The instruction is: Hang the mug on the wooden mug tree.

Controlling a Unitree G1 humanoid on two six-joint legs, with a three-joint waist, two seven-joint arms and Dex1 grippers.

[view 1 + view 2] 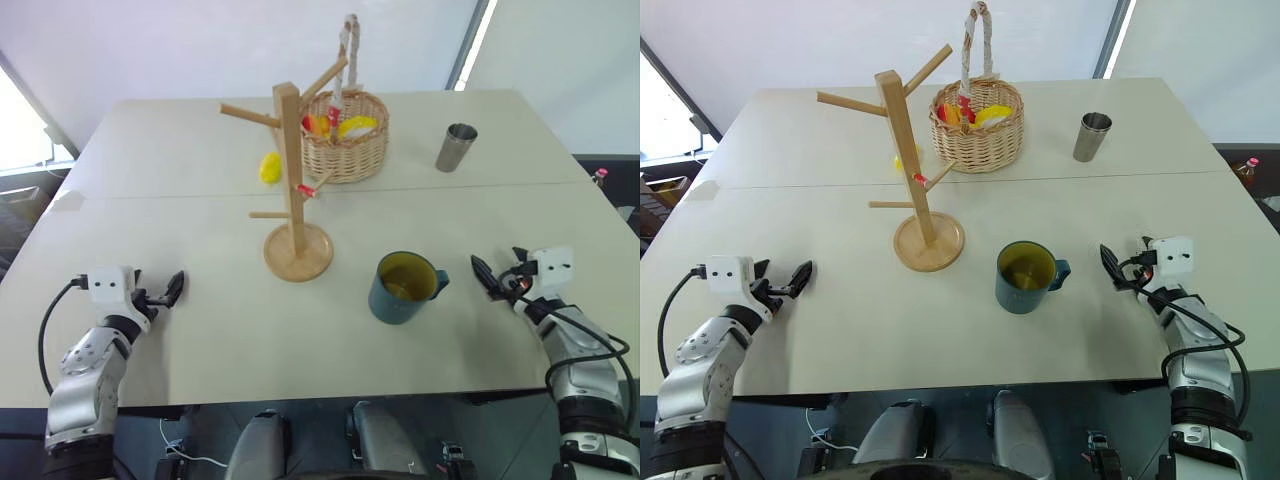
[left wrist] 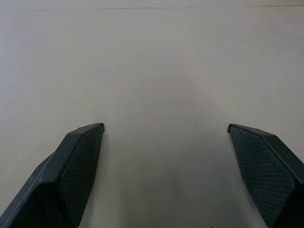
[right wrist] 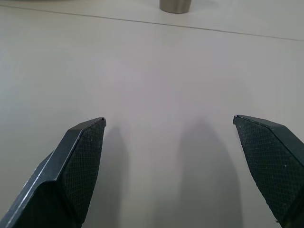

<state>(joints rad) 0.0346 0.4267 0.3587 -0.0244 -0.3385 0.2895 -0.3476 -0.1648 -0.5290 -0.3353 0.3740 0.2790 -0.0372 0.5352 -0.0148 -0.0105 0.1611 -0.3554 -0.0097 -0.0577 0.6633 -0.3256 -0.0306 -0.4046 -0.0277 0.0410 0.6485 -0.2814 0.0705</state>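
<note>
The dark teal mug (image 1: 402,288) with a yellow-green inside stands upright on the table, its handle (image 1: 438,284) turned toward the right. The wooden mug tree (image 1: 293,180) rises on its round base (image 1: 298,252) to the left of the mug and a little farther back, its pegs bare. My right gripper (image 1: 483,277) rests low near the table's front, to the right of the mug and apart from it, open with nothing between its fingers (image 3: 76,161). My left gripper (image 1: 170,292) sits near the front left, open and empty, its fingers (image 2: 78,161) over bare table.
A woven wicker basket (image 1: 345,135) with yellow and red items stands behind the mug tree. A yellow object (image 1: 270,167) lies to the basket's left. A steel tumbler (image 1: 456,147) stands at the back right. A seam (image 1: 450,187) runs across the table.
</note>
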